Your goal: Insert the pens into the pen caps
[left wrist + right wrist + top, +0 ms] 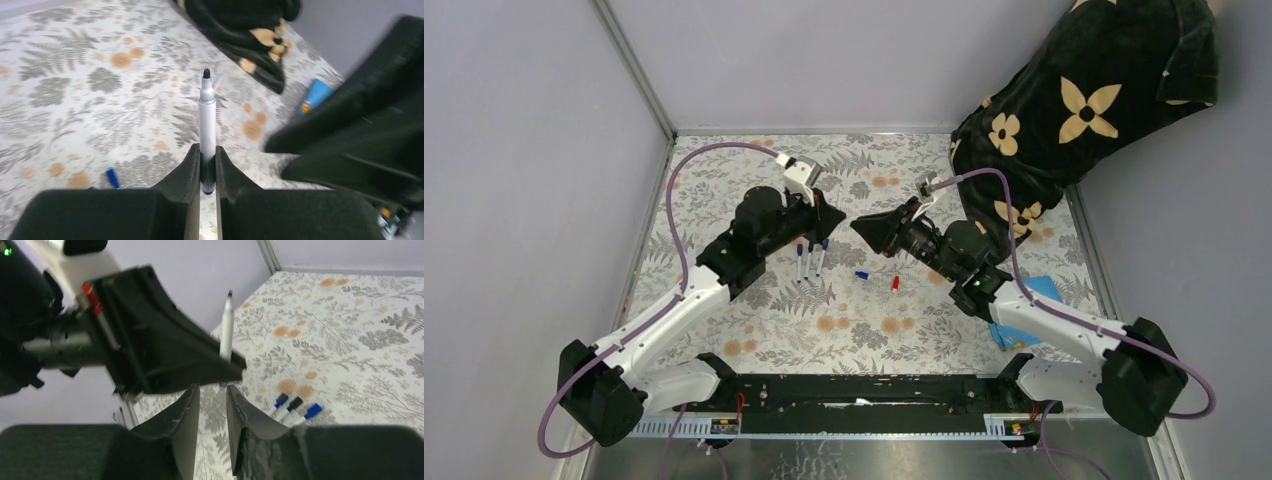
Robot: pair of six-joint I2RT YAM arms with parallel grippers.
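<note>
My left gripper point(207, 155) is shut on a white pen point(207, 120) near its blue back end, and the bare dark tip points away from the wrist. The right wrist view shows the same pen point(227, 330) standing up from the left gripper's black fingers. Just below and in front of it, my right gripper point(212, 387) is open, with a narrow empty gap between its fingers. From above, the left gripper point(829, 215) and the right gripper point(864, 228) nearly meet over the mat. A loose blue cap point(861, 274) and a red cap point(895, 284) lie on the mat.
Three capped pens point(811, 258) lie side by side under the left arm, and they also show in the right wrist view point(295, 405). A dark cloth with flowers point(1084, 110) fills the back right. A blue cloth point(1024, 300) lies by the right arm. Grey walls close in the mat.
</note>
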